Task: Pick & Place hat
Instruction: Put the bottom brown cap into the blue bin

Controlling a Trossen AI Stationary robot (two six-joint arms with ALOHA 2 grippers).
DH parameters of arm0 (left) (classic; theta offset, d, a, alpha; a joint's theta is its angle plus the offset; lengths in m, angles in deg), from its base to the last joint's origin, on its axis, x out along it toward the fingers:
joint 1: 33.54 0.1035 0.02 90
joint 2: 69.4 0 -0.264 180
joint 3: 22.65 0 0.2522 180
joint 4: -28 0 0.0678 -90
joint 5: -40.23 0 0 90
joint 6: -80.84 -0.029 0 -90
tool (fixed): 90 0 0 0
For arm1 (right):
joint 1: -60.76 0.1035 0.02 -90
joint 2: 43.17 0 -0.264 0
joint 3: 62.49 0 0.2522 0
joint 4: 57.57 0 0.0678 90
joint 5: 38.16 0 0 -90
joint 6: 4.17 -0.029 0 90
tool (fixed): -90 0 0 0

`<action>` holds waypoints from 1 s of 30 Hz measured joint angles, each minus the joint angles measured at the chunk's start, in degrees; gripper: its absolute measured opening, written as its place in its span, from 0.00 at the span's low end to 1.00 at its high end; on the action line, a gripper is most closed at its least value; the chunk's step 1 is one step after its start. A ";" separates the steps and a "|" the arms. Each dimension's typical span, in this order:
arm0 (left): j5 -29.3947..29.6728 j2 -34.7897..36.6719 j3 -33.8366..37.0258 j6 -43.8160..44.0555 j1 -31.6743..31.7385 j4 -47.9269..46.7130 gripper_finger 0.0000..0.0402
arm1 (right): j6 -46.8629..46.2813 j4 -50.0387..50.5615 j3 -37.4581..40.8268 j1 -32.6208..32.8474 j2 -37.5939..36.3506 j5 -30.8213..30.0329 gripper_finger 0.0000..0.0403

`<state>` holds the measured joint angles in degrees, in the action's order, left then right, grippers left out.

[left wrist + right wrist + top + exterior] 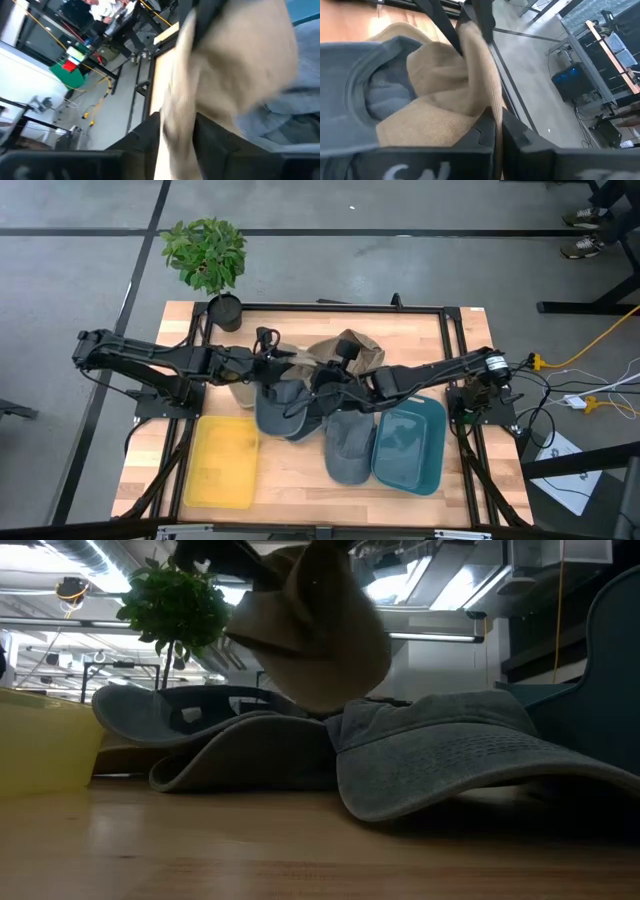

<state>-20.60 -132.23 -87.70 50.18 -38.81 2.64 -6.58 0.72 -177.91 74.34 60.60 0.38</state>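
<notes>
A tan hat (345,348) is up in the air over the middle of the table, between my two grippers. In the low view the tan hat (315,625) hangs just above two grey hats (470,755) (220,740) that lie on the wood. My right gripper (497,117), reaching in from the table's right, is shut on the tan hat. My left gripper (177,131), reaching in from the left, stands open. The hat's edge (177,95) runs between its fingers. My right gripper pinches a thin edge of the tan hat (486,97) between its two fingers, slanting down from the table's right side. The hat's crown bulges out beyond the fingertips, and the hat is lifted off the table. My left gripper has the hat's edge between its parted fingers; whether they touch it, I cannot tell.
A yellow tray (222,462) sits at the near left and a teal tray (412,445) at the near right. The grey hats (285,410) (350,448) lie between them. A potted plant (207,255) stands at the far left corner.
</notes>
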 joint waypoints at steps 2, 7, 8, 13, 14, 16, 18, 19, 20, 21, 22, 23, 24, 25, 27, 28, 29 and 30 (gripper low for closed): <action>-0.93 1.23 0.00 1.06 0.00 -1.44 0.33 | -0.22 1.58 0.00 0.76 -1.20 0.02 0.01; -3.76 4.89 0.00 3.99 0.00 -5.12 0.40 | -0.65 6.61 0.00 3.23 -4.41 0.00 0.01; -4.27 5.65 0.00 4.46 0.00 -5.64 0.40 | -0.99 8.38 0.00 3.86 -5.23 0.06 0.01; -6.27 8.60 0.00 6.55 0.00 -7.65 0.41 | -2.89 16.73 0.00 7.52 -9.09 -0.01 0.01; -6.29 9.03 0.00 6.93 0.00 -8.06 0.41 | -3.33 18.48 0.00 8.50 -10.02 0.06 0.01; -6.32 9.54 0.00 7.56 0.00 -8.58 0.41 | -4.82 22.62 0.00 10.33 -11.70 0.05 0.01; -6.36 9.78 0.00 7.64 0.00 -9.12 0.40 | -7.94 26.81 0.00 12.21 -13.41 0.73 0.01; -6.35 9.82 0.00 7.64 0.00 -9.26 0.40 | -10.01 28.81 0.00 13.10 -14.24 1.31 0.01; -6.36 9.82 0.00 7.64 0.00 -9.28 0.40 | -12.19 30.80 0.00 14.10 -15.06 1.95 0.01; -6.35 9.80 0.00 7.64 0.00 -9.61 0.41 | -14.60 33.00 0.00 15.02 -15.76 2.44 0.01; -6.35 9.77 0.00 7.67 0.00 -9.80 0.41 | -16.95 34.87 0.00 15.90 -16.44 2.94 0.01; -6.35 9.64 0.00 7.84 0.00 -9.73 0.41 | -19.22 36.63 0.00 16.81 -17.04 3.54 0.01; -6.36 9.57 0.00 8.10 0.00 -9.73 0.41 | -21.63 38.56 0.00 17.69 -17.57 4.19 0.01; -6.37 9.56 0.00 8.42 0.00 -9.81 0.41 | -24.00 40.32 0.00 18.48 -17.97 5.21 0.01; -6.35 9.57 0.00 8.95 0.00 -9.73 0.41 | -29.21 43.61 0.00 19.85 -18.56 7.58 0.01; -6.35 9.57 0.00 9.07 0.00 -9.75 0.41 | -31.83 45.12 0.00 20.44 -18.73 8.75 0.01; -6.35 9.56 0.00 9.13 0.00 -9.79 0.40 | -33.87 45.67 0.01 21.10 -18.86 9.84 0.01; -6.35 9.56 0.00 9.14 0.00 -9.78 0.40 | -34.62 45.21 0.23 21.69 -19.05 10.53 0.01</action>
<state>-26.94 -122.67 -87.70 59.32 -38.81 -7.14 -41.20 45.93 -177.68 96.03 41.56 10.91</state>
